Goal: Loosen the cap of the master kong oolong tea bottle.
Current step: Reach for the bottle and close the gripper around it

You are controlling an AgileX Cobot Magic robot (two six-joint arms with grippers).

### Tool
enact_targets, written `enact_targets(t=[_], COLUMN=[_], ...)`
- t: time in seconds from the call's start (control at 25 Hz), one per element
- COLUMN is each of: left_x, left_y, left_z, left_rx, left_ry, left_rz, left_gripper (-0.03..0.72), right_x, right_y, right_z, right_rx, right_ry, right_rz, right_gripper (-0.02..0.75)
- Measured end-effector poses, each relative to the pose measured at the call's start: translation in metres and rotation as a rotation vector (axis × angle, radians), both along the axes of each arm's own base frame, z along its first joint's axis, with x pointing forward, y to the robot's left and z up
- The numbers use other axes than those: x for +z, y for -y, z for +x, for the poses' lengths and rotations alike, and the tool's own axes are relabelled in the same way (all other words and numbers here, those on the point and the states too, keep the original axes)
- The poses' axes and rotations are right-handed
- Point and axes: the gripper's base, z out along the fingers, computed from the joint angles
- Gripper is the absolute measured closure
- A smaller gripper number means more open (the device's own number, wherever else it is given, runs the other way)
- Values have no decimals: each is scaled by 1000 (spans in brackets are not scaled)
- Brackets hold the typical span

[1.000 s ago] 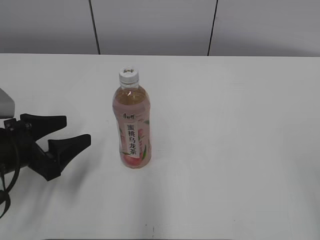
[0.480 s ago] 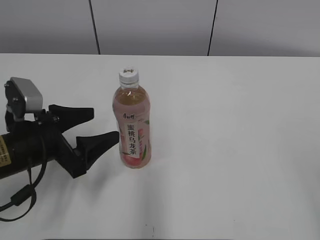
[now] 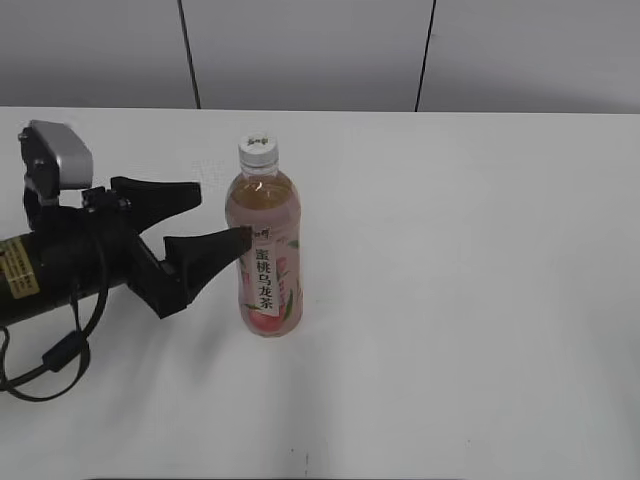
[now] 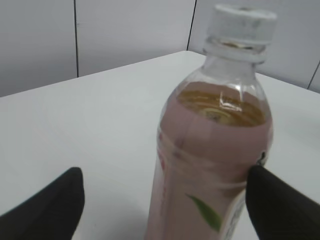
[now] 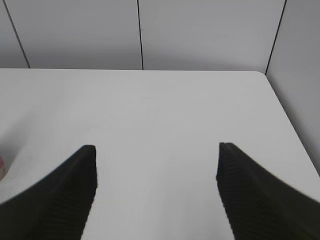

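The master kong oolong tea bottle [image 3: 264, 255] stands upright on the white table [image 3: 460, 300], pale amber tea inside and a pink peach label with a white strip of black characters. Its white ribbed cap [image 3: 257, 150] is on the neck. My left gripper [image 3: 222, 213] is open at the bottle's left side, at shoulder height. In the left wrist view the bottle [image 4: 215, 150] and the cap [image 4: 241, 25] stand large in the frame. The bottle stands between the fingers of the left gripper [image 4: 163, 172], close against the right finger [image 4: 280, 205]. My right gripper [image 5: 155, 148] is open over bare table, out of the exterior view.
A grey panelled wall [image 3: 300, 50] runs behind the table's far edge. The right wrist view shows the table's rounded far right corner [image 5: 262, 75]. A pink sliver [image 5: 1, 167] shows at that view's left edge.
My left gripper has come in from the left edge and moved right and upward until its fingers straddle the bottle. The bottle has not moved.
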Motion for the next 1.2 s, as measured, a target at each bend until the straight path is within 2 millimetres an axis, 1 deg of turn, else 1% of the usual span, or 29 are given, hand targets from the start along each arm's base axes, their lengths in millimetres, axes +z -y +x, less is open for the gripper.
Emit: enact_targets(t=[0.16, 0.36, 0.52, 0.72, 1.0, 1.2], left_x=[5, 11, 16, 11, -9, -11], left_y=[7, 21, 29, 30, 30, 32], left_z=[4, 6, 10, 12, 13, 15], left_rx=[-48, -96, -103, -98, -94, -98], left_ry=[6, 35, 60, 39, -33, -33], left_rz=[-16, -28, -42, -48, -31, -29], left_gripper=[95, 95, 95, 95, 95, 95], right_x=[0, 0, 0, 0, 0, 0], right_y=[0, 0, 0, 0, 0, 0], right_z=[0, 0, 0, 0, 0, 0], right_rx=[0, 0, 0, 0, 0, 0], right_ry=[0, 0, 0, 0, 0, 0], right_rz=[0, 0, 0, 0, 0, 0], right_gripper=[173, 173, 173, 173, 173, 173])
